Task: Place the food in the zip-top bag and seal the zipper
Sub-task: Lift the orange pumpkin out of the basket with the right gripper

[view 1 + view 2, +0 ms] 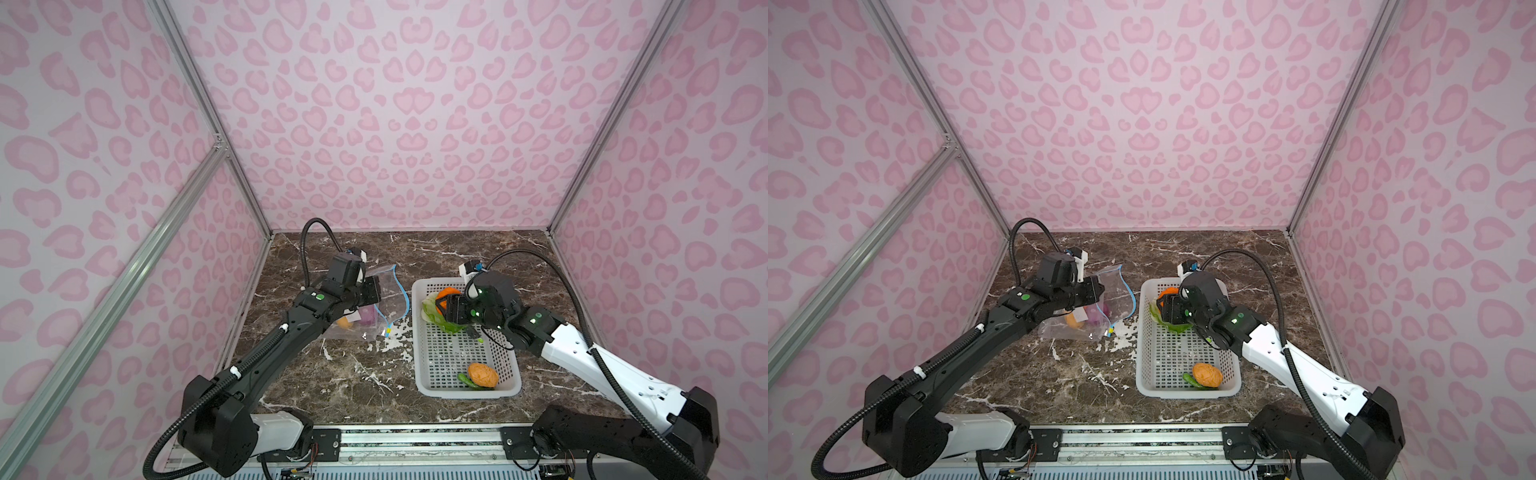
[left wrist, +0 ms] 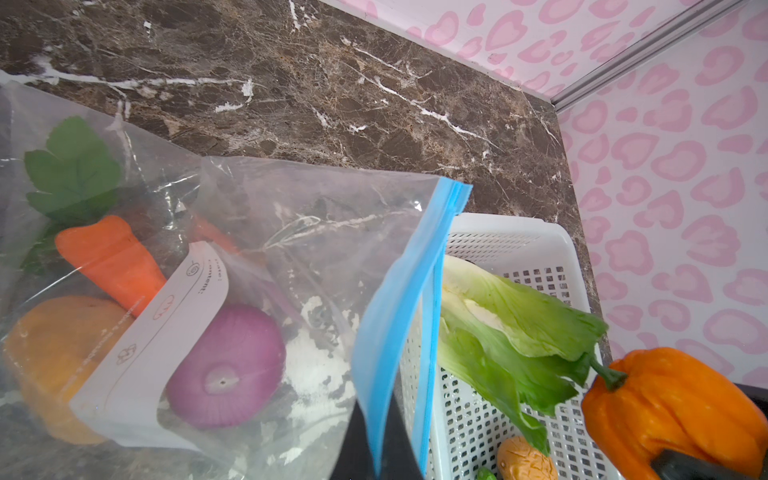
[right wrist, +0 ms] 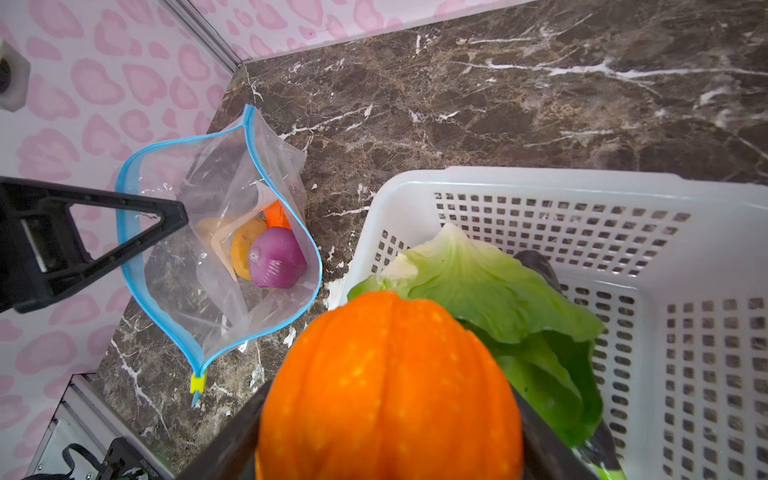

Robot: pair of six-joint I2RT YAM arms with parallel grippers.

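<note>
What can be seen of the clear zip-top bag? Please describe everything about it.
The zip-top bag is clear, thin, wrinkled plastic with a white label. Its light-blue zipper is unsealed, the mouth gaping; the yellow-marked slider sits at one end. The left gripper pinches one rim and holds it up, while the body rests on the marble table. Inside lie a purple onion, a carrot, a yellow-orange piece and a green leaf.
</note>
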